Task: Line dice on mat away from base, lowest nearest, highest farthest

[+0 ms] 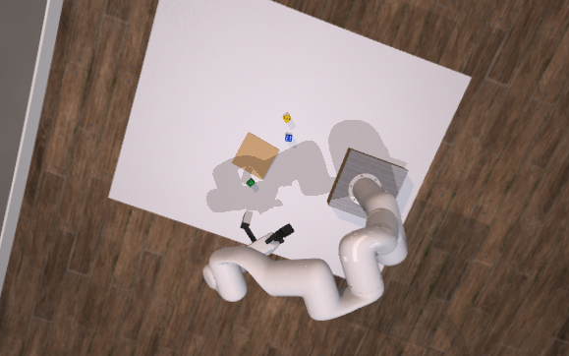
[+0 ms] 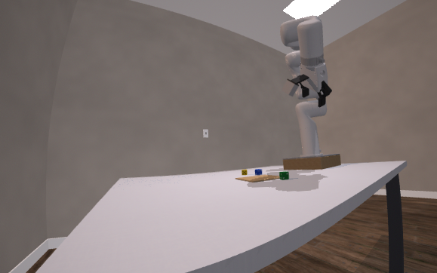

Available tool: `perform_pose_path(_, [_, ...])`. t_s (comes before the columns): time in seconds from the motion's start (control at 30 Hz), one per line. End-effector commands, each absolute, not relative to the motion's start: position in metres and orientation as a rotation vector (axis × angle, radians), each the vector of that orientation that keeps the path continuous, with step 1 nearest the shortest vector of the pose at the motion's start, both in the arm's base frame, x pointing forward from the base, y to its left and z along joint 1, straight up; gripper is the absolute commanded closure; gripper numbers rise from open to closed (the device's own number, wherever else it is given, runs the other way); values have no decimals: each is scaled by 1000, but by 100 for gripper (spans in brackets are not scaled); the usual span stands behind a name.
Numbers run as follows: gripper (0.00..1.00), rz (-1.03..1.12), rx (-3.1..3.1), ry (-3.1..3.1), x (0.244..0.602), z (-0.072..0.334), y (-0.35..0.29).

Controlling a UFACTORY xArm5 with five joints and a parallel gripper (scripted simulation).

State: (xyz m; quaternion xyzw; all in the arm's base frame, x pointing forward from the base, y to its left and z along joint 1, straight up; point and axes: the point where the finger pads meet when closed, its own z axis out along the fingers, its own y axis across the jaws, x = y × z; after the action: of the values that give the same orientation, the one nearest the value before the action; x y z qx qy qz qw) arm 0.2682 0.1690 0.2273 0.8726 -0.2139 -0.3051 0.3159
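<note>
A wide, flat white desk point(image 1: 204, 74) fills about a third of the top view, standing on a dark brown wood-plank floor point(image 1: 509, 246), with grey walls point(image 2: 146, 94) around it in the exterior view. At about four o'clock on the desk sits a square brown base block with a ribbed grey top point(image 1: 386, 169), and from it rises the glossy white five-jointed robot arm point(image 1: 312, 280), which loops out past the desk's five o'clock edge and bends back toward it. In the exterior view the arm stands tall above the base block, folded high over the desk. At its tip is the black pincer point(image 1: 265, 227), its two fingers spread fully apart and pinching nothing; it hangs well above the desk near the six o'clock edge. Near the desk's centre lies a thin, flat, tan square mat point(image 1: 256, 155), resting flat on the desk, partly under the arm's grey shadow. No die is on the mat. A small green die point(image 1: 251, 182) lies on the desk just beside the mat's six o'clock corner. A small blue die point(image 1: 288, 138) lies near the mat's three o'clock side, apart from it. A small yellow die point(image 1: 286, 117) lies just beyond the blue one, toward twelve o'clock. Their pips are too small to read.
</note>
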Motion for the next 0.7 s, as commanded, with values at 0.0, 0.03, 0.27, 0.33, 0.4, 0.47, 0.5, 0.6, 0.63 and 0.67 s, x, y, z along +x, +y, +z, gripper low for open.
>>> perform_pose_path(0.0, [0, -801, 2301, -564, 269, 228, 169])
perform_pose_path(0.03, [0, -801, 2301, -564, 269, 228, 169])
perform_pose_path(0.27, [0, -801, 2301, -564, 269, 228, 169])
perform_pose_path(0.33, [0, -801, 2301, -564, 269, 228, 169])
perform_pose_path(0.4, [0, -801, 2301, -564, 269, 228, 169])
perform_pose_path(0.47, [0, -801, 2301, -564, 269, 228, 169])
perform_pose_path(0.5, [0, -801, 2301, -564, 269, 228, 169])
perform_pose_path(0.6, [0, -802, 2304, -566, 269, 227, 169])
perform_pose_path(0.63, [0, -803, 2311, -571, 271, 226, 167])
perform_pose_path(0.67, [0, -804, 2323, -580, 274, 223, 164])
